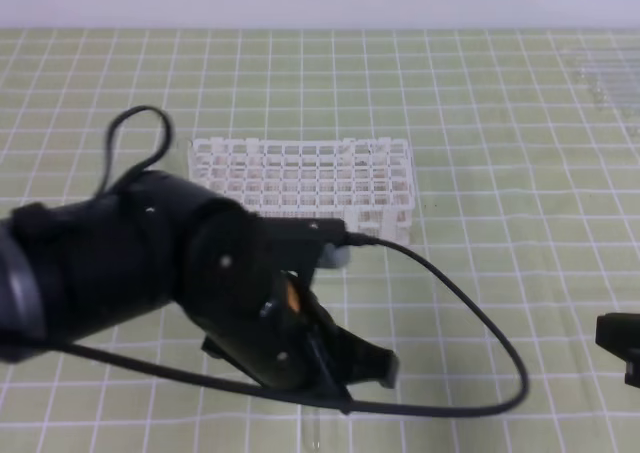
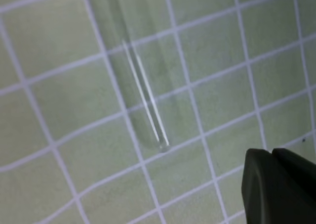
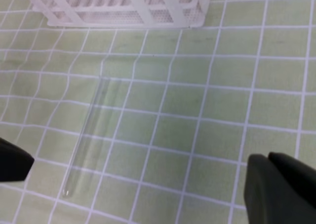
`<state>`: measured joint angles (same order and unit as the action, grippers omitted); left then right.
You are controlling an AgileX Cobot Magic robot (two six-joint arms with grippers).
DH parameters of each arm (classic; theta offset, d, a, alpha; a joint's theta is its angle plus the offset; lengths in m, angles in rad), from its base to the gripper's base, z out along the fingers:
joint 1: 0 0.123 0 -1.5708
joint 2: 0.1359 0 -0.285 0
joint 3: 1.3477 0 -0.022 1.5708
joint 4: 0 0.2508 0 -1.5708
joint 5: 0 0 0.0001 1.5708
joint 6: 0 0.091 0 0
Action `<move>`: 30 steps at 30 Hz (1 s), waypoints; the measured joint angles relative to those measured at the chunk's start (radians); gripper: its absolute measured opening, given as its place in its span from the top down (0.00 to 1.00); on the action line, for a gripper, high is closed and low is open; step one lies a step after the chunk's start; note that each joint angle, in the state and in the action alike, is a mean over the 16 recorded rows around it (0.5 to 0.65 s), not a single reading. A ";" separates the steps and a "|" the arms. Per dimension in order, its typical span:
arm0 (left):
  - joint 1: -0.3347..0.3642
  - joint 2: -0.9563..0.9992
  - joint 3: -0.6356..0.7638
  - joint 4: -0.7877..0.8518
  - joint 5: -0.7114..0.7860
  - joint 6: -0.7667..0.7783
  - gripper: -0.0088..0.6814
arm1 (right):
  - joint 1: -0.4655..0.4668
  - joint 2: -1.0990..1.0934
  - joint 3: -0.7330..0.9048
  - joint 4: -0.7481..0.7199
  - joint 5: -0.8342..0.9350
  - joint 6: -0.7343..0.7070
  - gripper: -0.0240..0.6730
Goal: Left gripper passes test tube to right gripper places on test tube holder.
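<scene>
Your left end effector [image 1: 365, 368] hangs low over the near middle of the worktop [image 1: 500, 123], its fingers spread wide and holding nothing. The test tube [image 3: 86, 135] lies flat on the green gridded mat in your right wrist view, apart from both end effectors, with the test tube holder [image 1: 305, 178] standing just beyond it on the far side. Your right end effector [image 3: 148, 184] shows one finger at each lower corner of its wrist view, spread wide and empty.
</scene>
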<state>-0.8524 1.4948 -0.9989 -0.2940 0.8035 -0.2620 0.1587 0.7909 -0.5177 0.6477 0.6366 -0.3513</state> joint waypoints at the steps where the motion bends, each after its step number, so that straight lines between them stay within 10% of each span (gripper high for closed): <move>1: -0.011 0.015 -0.019 0.012 0.015 -0.009 0.98 | 0.000 0.000 0.001 -0.001 0.001 0.000 0.99; 21: -0.052 0.114 -0.093 0.063 0.001 -0.041 0.45 | 0.000 0.000 0.010 -0.005 -0.004 0.000 0.99; 30: -0.052 0.211 -0.097 0.109 0.071 -0.117 0.46 | 0.000 0.000 0.010 -0.005 -0.005 0.000 0.99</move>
<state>-0.9047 1.7057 -1.0961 -0.1846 0.8747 -0.3794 0.1587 0.7909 -0.5079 0.6424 0.6314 -0.3517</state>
